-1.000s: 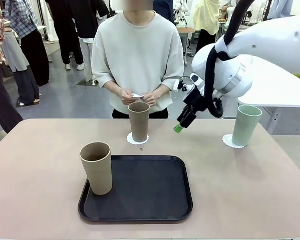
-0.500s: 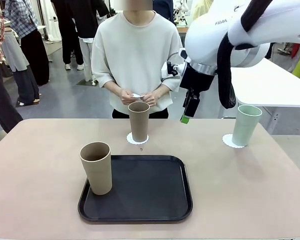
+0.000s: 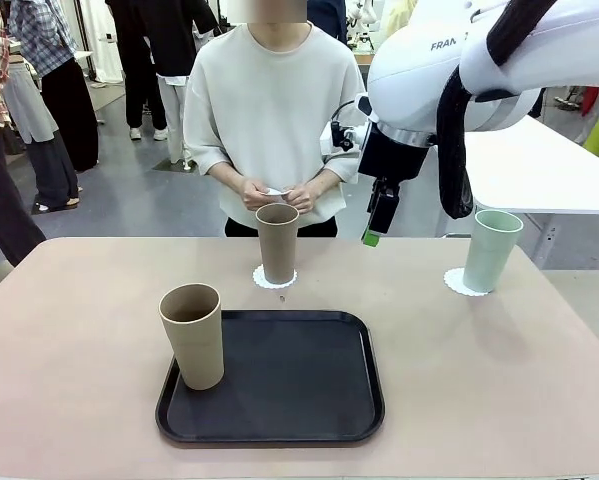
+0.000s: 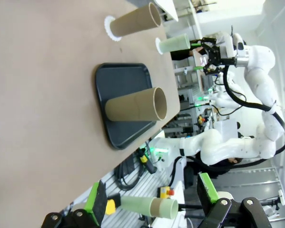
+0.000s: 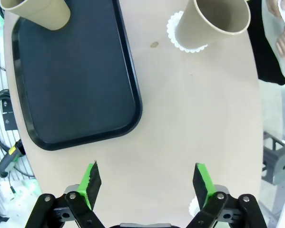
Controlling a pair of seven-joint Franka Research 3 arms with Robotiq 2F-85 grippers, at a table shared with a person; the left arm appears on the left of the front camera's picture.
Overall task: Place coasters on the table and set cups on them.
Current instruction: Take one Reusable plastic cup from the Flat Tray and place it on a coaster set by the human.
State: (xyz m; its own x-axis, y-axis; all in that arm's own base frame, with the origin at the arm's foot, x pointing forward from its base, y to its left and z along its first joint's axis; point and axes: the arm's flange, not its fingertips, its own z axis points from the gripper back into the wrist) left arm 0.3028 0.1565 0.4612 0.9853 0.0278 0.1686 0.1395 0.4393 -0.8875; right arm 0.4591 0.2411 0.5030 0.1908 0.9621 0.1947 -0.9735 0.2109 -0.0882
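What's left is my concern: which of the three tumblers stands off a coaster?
The tan-beige matte tumbler, on the black tray; the brown tumbler and mint-green tumbler each stand on white scalloped coasters.

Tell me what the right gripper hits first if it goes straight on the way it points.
Most likely bare table. The open right gripper points down at it just beside the black tray; the brown cup on its coaster stands off to one side. The exact spot is hard to judge.
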